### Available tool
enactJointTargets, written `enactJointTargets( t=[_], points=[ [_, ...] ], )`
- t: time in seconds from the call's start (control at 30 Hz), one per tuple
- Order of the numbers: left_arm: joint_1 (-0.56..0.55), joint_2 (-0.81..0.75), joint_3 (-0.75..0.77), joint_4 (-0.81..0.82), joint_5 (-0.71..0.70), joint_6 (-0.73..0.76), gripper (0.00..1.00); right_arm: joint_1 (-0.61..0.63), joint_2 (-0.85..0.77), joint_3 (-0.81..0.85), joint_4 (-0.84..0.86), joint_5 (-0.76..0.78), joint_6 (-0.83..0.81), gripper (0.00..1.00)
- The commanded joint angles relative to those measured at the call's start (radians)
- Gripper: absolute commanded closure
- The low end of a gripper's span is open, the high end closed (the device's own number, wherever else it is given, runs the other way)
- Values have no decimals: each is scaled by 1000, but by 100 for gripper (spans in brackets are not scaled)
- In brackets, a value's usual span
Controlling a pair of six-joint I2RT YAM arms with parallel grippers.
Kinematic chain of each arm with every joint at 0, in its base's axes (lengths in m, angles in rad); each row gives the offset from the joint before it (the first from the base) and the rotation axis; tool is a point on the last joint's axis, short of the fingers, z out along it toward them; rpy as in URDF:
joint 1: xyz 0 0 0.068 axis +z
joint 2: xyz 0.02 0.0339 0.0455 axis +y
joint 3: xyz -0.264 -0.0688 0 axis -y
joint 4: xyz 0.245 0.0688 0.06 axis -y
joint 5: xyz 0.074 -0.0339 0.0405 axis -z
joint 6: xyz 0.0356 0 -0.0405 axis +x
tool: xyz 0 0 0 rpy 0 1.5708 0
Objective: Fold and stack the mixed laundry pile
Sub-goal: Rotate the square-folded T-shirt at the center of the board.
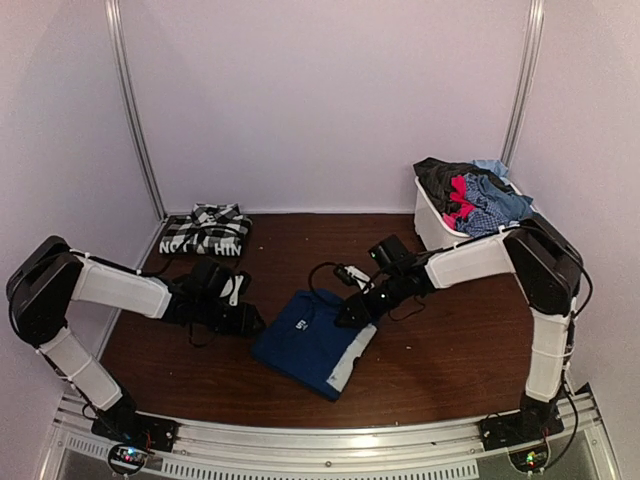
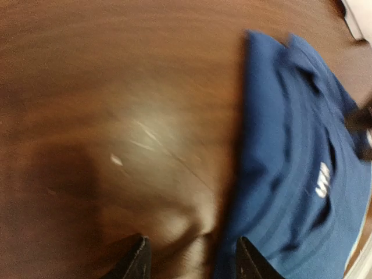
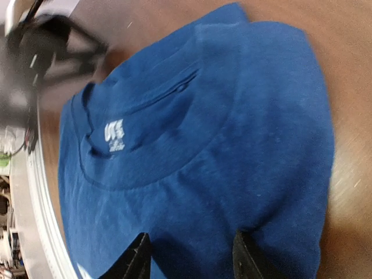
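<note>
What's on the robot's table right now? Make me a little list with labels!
blue shirt: looks folded, flat on the table, between both tools
checked shirt: folded, back left corner
white bin: back right
clothes: heaped in the bin
left tool: open, at the blue shirt's edge
right tool: open, over the blue shirt

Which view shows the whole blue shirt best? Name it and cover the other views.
Top external: the blue shirt sits whole in frame, nearly all its outline visible. Right wrist shows collar and white print close, but cropped; left wrist only a blurred side.
</note>
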State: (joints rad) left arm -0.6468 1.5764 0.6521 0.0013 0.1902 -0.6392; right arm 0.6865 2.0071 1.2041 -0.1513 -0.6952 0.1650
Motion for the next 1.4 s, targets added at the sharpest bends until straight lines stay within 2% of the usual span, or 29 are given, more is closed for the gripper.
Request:
enactJointTargets(
  t=[0.0,0.07,0.13,0.2,0.3,0.43,0.67,0.83,1.0,1.1,1.23,1.3,1.37],
  points=[
    [96,72,130,-32,-53,37,46,136,-154,-228,95,-106,162,49],
    [98,78,200,-67,-62,92,40,184,-233,-284,209,-210,248,46],
    [98,59,239,-93,-63,127,35,176,-301,-315,307,-276,312,45],
    [99,28,241,-105,-43,149,33,135,-345,-302,254,-227,266,44],
    [97,-33,175,-102,41,130,32,50,-302,-230,114,-112,167,46],
    [65,-171,40,-119,70,109,34,16,-197,-113,50,-54,77,50],
    [-100,-339,-83,-114,144,75,46,57,-38,25,63,-190,59,54],
    [-123,-274,-139,-78,143,28,57,60,8,-28,105,-202,78,56],
    [-98,-79,-42,-125,31,46,62,64,-6,-183,162,-172,126,59],
    [-22,25,43,-110,16,71,63,98,-77,-297,239,-151,197,59],
    [39,130,207,-97,31,164,61,156,-202,-336,296,-198,258,56],
    [40,133,278,-113,42,196,57,136,-252,-311,249,-176,247,54],
    [39,96,287,-114,67,202,55,84,-279,-281,165,-100,205,53]
  ],
)
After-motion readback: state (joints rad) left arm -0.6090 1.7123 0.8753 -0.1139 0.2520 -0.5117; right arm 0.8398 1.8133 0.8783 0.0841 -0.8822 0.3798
